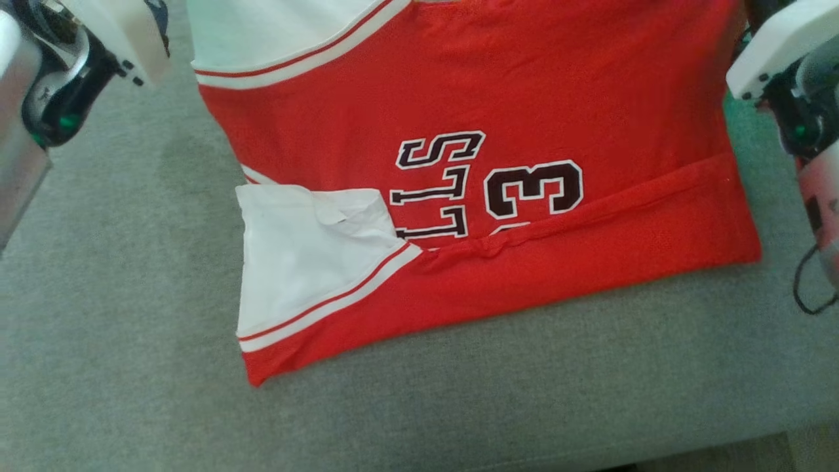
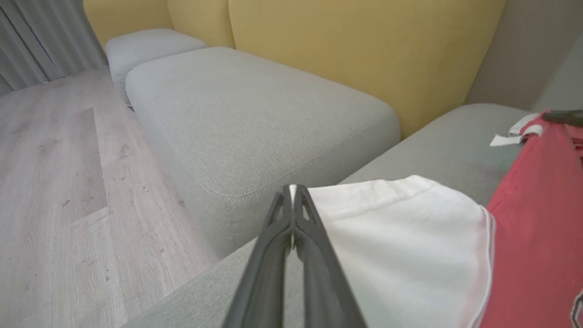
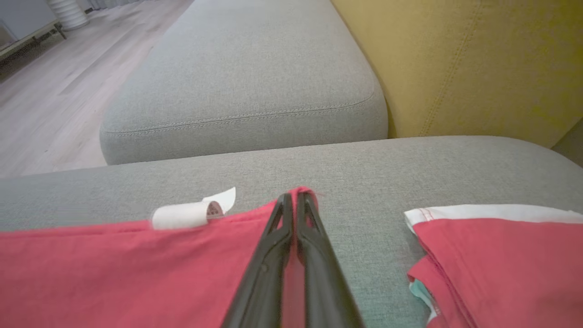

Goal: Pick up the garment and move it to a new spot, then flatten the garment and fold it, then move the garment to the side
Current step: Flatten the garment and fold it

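Note:
The garment [image 1: 459, 98] is a red jersey with white sleeves and dark letters and a number, spread on the grey sofa seat [image 1: 131, 295]. Its near edge is folded over, and one white sleeve [image 1: 295, 255] lies at the lower left. In the left wrist view my left gripper [image 2: 292, 190] is shut, pinching the hem of the other white sleeve [image 2: 401, 237]. In the right wrist view my right gripper [image 3: 296, 197] is shut on a red corner of the garment [image 3: 114, 269], beside its curled white label [image 3: 182, 214]. My pale left wrist [image 1: 111, 39] and right wrist [image 1: 780, 46] flank the jersey.
The sofa's front edge runs along the bottom right of the head view. A neighbouring grey cushion [image 2: 255, 118] and yellow backrests [image 2: 364, 54] lie beyond the garment. Wood floor [image 2: 54, 182] is to the side. A black cable [image 1: 803, 288] hangs off my right arm.

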